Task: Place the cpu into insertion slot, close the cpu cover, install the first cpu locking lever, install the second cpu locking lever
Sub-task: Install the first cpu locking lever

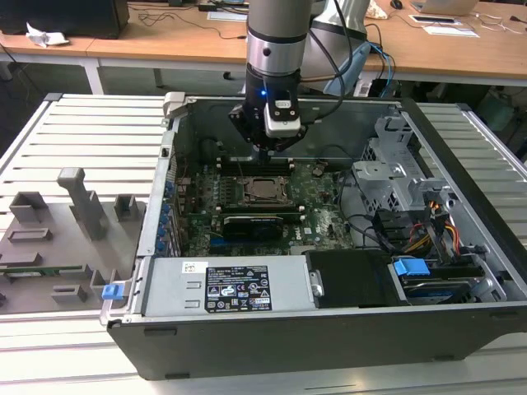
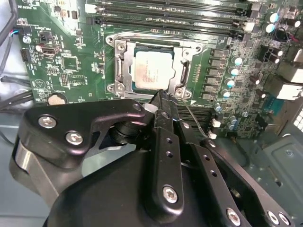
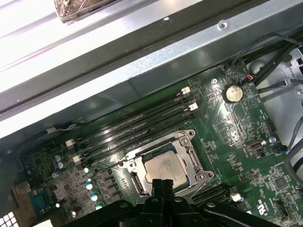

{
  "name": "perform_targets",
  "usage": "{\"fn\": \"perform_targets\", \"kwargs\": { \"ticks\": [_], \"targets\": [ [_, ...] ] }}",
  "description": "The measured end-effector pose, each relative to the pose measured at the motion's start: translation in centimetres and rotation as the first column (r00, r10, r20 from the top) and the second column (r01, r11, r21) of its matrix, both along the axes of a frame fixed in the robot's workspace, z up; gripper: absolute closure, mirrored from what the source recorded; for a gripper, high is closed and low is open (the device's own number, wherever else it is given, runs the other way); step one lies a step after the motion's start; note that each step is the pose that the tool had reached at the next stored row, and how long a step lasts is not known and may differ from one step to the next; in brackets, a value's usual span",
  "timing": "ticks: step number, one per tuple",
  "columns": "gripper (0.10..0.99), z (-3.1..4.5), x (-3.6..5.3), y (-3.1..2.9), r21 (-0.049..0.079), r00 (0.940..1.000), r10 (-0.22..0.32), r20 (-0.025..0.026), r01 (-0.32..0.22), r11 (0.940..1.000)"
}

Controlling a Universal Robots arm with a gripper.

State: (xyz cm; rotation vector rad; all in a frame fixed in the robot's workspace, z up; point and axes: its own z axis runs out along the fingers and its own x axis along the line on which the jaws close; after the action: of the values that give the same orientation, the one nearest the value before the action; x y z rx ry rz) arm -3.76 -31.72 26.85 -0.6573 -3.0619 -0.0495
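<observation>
Pale slatted metal counter [image 1: 82,132], wooden counters [image 1: 165,45] behind it, and one open dark computer case [image 1: 329,346] lying on the slats. One arm reaches in, and the black tool [image 2: 161,97] hovers at the socket's edge, fingers pressed together and gripping nothing. One cpu [image 2: 150,72], square and matte silver, sits in the socket on the green motherboard [image 2: 71,66]. The grey metal cpu cover [image 2: 122,71] frames it, lying flat. One round coin battery [image 3: 232,93] gleams nearby.

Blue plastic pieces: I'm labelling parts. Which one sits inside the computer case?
The larger blue piece, at the exterior view's right, within the case walls. The smaller blue piece lies outside, at its corner.
</observation>
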Motion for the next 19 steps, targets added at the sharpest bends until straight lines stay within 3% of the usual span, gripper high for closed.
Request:
{"fn": "perform_targets", "kwargs": {
  "ticks": [9, 19],
  "targets": [
    [0.98, 0.0, 0.0, 0.0, 0.0, 0.9981, 0.062, 0.0, -0.062, 0.9981],
    [0.98, 0.0, 0.0, 0.0, 0.0, 0.9888, 0.149, 0.0, -0.149, 0.9888]
  ]
}}
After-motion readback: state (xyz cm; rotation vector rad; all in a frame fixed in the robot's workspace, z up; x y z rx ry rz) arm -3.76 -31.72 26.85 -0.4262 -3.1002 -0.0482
